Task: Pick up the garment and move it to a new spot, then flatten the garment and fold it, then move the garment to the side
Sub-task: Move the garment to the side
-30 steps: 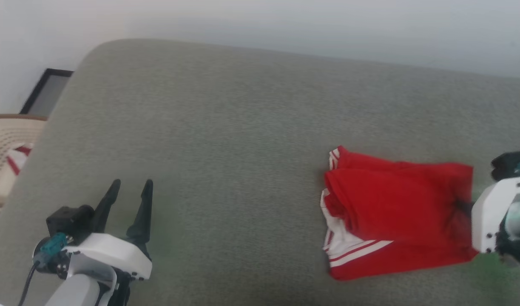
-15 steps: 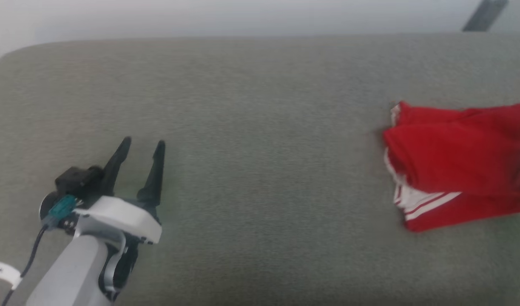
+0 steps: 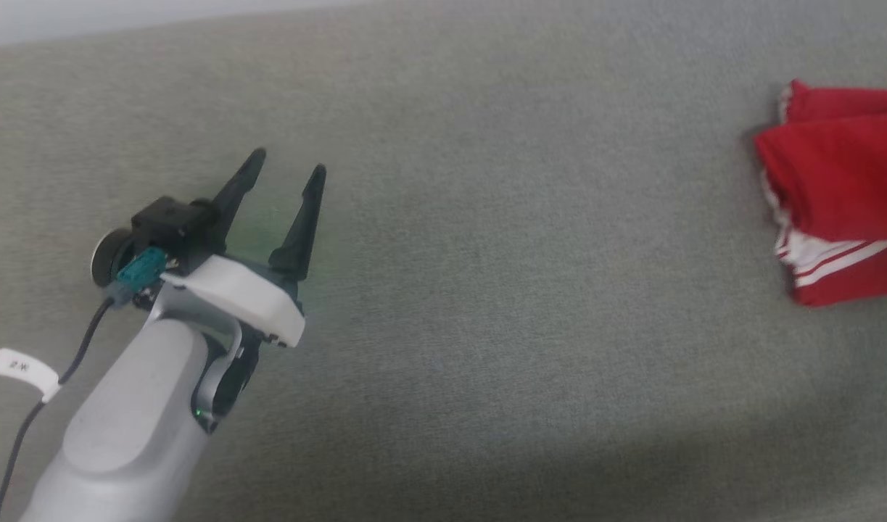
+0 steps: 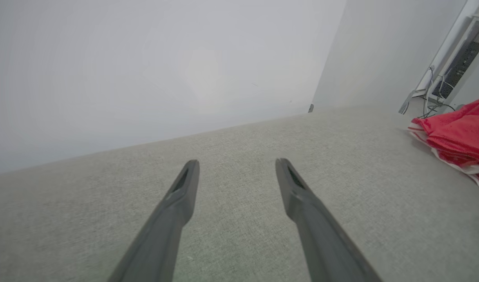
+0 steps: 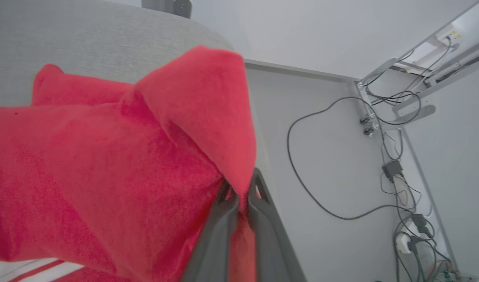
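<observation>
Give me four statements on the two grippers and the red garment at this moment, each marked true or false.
1. The left gripper is open and holds nothing. True.
2. The right gripper is open, clear of the garment. False: it is shut on a fold of the red cloth.
3. In the head view the garment lies directly under the left gripper. False: it is at that view's right edge, well apart from the left gripper, with bare grey cushion between them.
4. White bands with red stripes show at the garment's edge. True.
</observation>
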### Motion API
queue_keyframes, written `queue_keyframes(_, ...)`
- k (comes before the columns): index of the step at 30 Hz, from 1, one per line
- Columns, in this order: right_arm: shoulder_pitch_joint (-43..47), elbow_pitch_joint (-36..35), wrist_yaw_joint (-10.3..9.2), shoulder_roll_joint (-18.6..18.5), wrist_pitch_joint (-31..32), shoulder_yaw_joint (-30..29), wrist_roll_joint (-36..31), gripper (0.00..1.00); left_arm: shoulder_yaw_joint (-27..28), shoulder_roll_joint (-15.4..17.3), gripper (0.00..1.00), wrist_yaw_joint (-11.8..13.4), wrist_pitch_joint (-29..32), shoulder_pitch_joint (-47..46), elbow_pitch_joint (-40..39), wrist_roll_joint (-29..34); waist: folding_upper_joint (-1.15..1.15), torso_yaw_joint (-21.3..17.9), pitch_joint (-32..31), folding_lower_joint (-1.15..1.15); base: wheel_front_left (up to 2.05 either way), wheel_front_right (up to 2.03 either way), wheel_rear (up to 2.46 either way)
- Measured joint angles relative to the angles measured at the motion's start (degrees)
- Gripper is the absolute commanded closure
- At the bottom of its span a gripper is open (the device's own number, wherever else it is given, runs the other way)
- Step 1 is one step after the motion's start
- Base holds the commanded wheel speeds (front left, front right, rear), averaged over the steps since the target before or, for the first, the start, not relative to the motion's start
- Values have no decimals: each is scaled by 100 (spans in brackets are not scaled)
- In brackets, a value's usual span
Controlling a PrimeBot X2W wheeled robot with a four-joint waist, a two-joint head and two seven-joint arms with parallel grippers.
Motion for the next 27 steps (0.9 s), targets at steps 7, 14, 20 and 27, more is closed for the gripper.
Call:
queue_keyframes(7,-493,747,0,2,-662,24,-606,100,-167,-52,0,-131,71,-459,152,133,0,-256,400,0,0,0,0)
queue_keyframes(14,-815,1624,0,257,-1265,-47,-965,100,-313,-166,0,-233,90,-839,341,216,0,-350,713,0,0,0,0)
queue_keyframes(20,-1200,2447,-1,576,-1734,-145,-1276,95,-408,-226,0,-314,85,-1052,534,225,0,-243,848,0,0,0,0)
queue_keyframes(27,-1483,3022,-1,625,-1944,-268,-1549,0,-409,-279,0,-335,13,-1096,676,223,0,-114,814,0,0,0,0)
